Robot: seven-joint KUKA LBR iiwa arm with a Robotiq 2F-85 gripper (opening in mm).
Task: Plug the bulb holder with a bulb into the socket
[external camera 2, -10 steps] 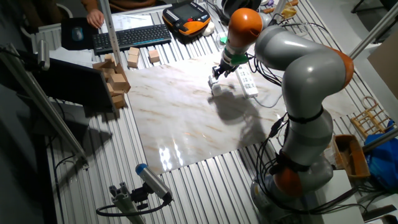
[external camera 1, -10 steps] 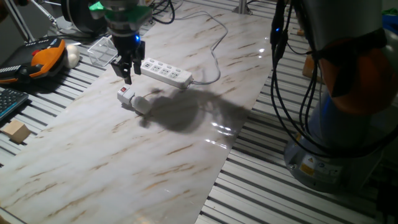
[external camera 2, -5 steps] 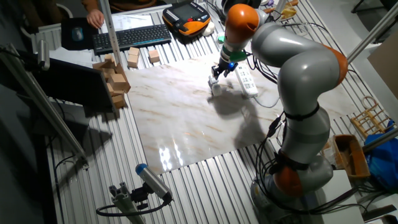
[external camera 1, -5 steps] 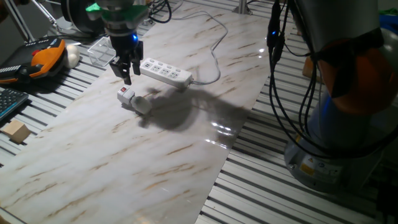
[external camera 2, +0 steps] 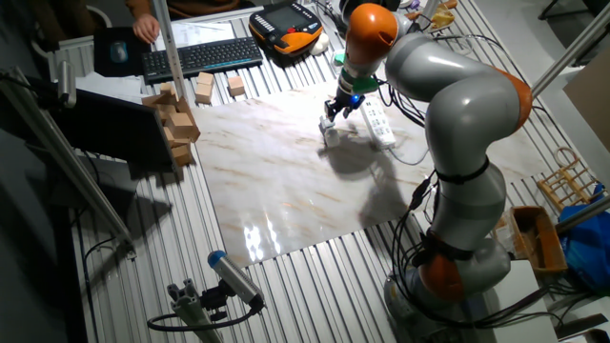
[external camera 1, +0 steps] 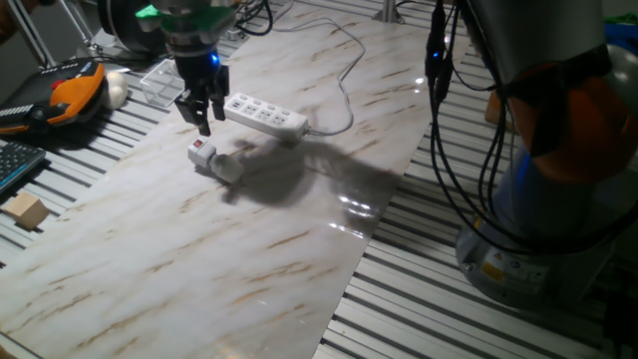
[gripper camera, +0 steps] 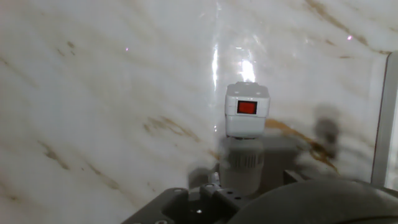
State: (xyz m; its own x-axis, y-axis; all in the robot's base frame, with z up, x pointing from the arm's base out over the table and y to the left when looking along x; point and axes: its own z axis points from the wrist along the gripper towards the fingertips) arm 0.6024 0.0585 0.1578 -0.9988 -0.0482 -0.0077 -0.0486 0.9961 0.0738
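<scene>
On the desk, one fixed view: the bulb holder (external camera 1: pixel 202 153) lay flat near the far left edge of the desk (external camera 1: pixel 299 249), the bulb (external camera 1: pixel 228 169) at its near end.
Tool, same view: the tool (external camera 1: pixel 202 122) hung just above and behind the holder, empty, jaws slightly parted.
Socket: the socket (external camera 1: pixel 266 117) lay just beyond the holder.
Other fixed view: the tool (external camera 2: pixel 332 116) stood over the holder, detail too small.
Hand view: the holder (gripper camera: pixel 247 111) lay straight ahead, long axis running away from the tool, red mark up.
</scene>
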